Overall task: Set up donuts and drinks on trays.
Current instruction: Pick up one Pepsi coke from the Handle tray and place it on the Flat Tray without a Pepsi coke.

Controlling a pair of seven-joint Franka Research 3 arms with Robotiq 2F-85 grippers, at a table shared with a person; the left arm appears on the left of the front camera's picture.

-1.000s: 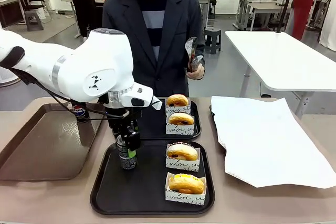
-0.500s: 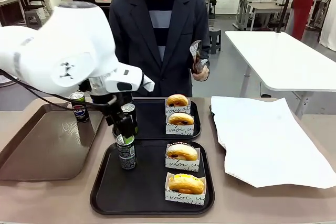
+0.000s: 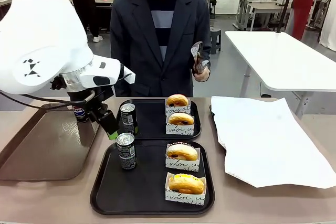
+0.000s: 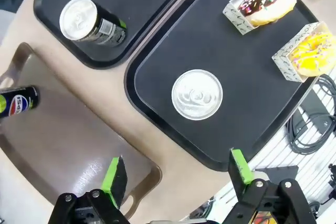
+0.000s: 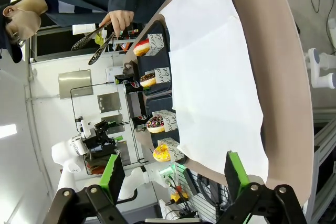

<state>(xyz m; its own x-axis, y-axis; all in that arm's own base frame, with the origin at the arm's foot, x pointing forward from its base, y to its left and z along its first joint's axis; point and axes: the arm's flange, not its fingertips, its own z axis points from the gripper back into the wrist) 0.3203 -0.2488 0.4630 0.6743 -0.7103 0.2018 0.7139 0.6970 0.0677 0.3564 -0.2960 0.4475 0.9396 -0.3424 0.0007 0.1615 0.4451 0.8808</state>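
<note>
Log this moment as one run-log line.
left gripper: open, above near tray | near can: upright on near tray, free | far can: on far tray | right gripper: open, holding nothing

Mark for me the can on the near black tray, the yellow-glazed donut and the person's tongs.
Can on the near tray [image 3: 126, 151], front view, on its label side.
Yellow-glazed donut [image 4: 310, 55], left wrist view, on the icing.
Tongs [image 3: 197, 56], front view, on the blades.
</note>
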